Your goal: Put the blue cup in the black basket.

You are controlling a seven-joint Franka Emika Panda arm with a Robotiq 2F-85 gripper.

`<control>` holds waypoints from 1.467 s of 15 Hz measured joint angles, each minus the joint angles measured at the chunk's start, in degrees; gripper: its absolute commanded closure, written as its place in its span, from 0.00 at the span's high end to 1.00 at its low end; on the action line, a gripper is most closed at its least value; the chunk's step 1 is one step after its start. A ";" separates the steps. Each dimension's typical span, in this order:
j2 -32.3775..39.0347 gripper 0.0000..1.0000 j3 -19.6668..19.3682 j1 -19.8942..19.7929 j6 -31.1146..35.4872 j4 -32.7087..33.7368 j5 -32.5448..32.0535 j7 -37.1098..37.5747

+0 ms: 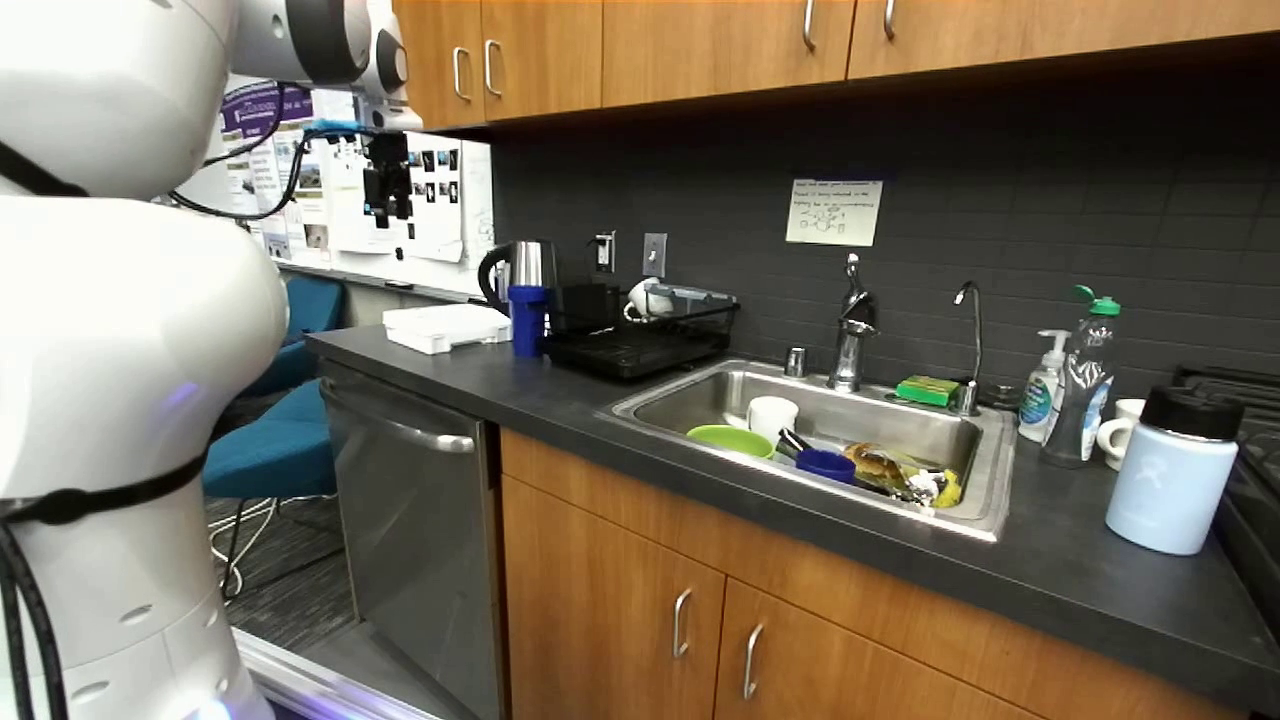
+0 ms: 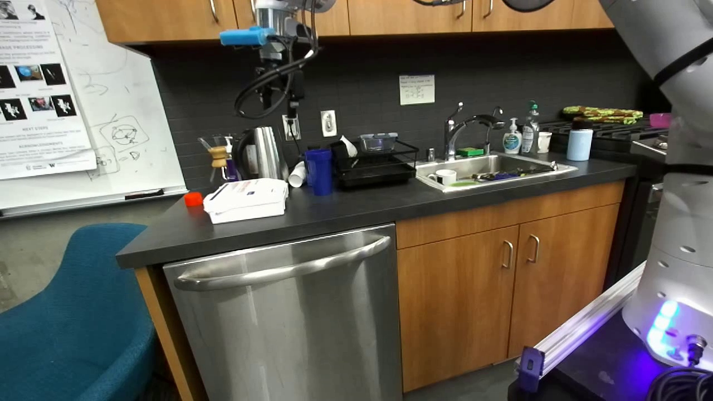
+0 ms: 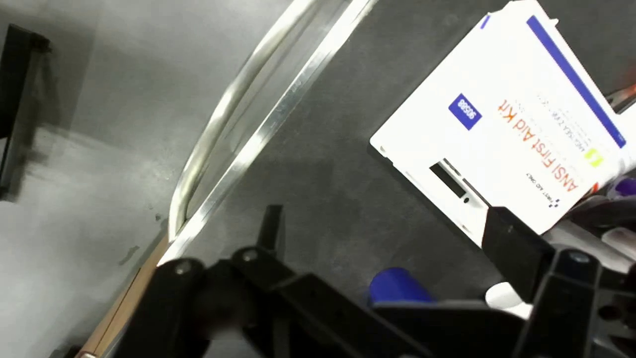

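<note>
While holding the tool (image 3: 385, 214) spread wide and empty, hangs above the tabletop (image 2: 351, 209), well apart from the upright blue cup (image 2: 319, 174) beside the black basket (image 2: 373, 177).

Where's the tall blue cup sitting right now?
In both exterior views, the blue cup stands on the dark counter, just left of the black basket and right of the white first-aid kit.

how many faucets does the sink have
2: a large chrome faucet at the back of the sink, and a thin curved faucet to its right in an exterior view, past the green block.
</note>
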 measured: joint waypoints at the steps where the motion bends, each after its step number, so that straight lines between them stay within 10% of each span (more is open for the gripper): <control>1: 0.70 1.00 -0.35 -0.03 0.35 0.77 -0.01 1.21; 22: 9.68 1.00 -3.27 -6.59 0.31 9.80 0.70 10.91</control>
